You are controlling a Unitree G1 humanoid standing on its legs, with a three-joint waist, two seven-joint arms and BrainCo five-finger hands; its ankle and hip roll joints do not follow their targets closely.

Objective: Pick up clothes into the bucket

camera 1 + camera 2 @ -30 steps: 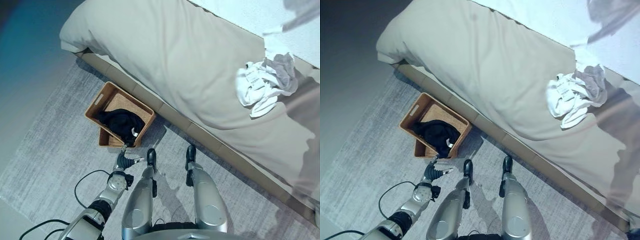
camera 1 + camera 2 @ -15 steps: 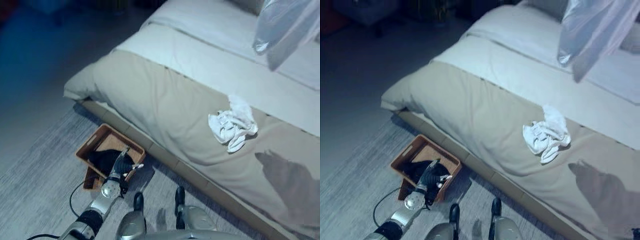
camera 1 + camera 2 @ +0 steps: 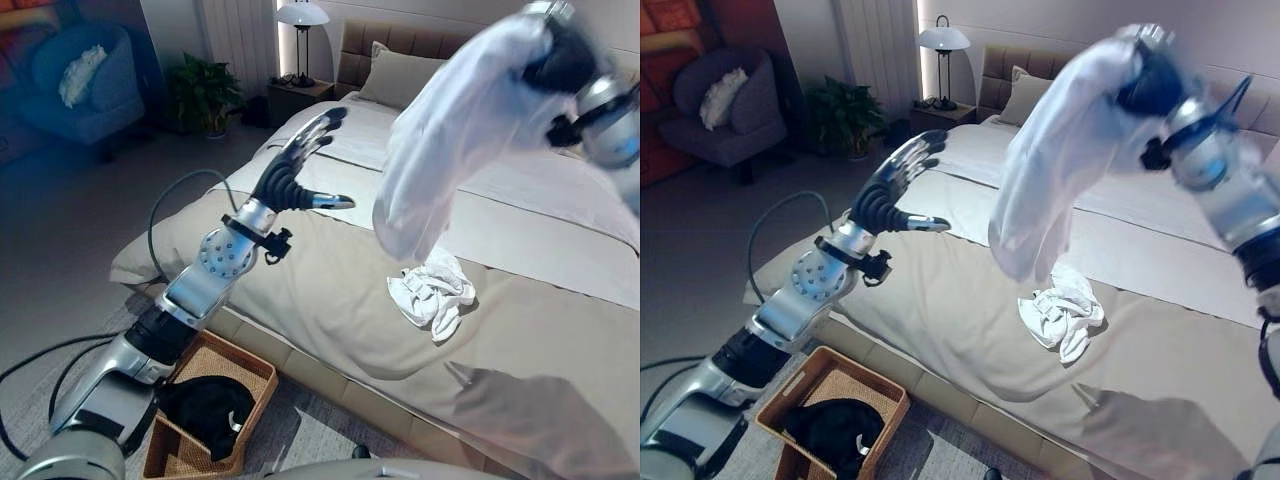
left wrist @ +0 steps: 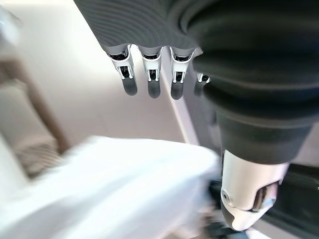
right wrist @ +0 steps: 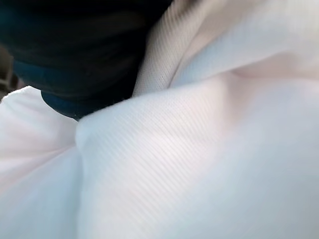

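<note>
One white cloth garment (image 3: 440, 160) hangs gripped in the right hand (image 3: 560, 60), left hand (image 3: 295, 170) spread empty; next, bringing the left hand to the garment.

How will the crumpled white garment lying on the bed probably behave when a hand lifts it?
The crumpled white garment lies in soft folds on the bed, so it is probably floppy and will droop. The white cloth hanging long from the right hand suggests the same. It looks thin, so likely light; loose ends may trail.
</note>
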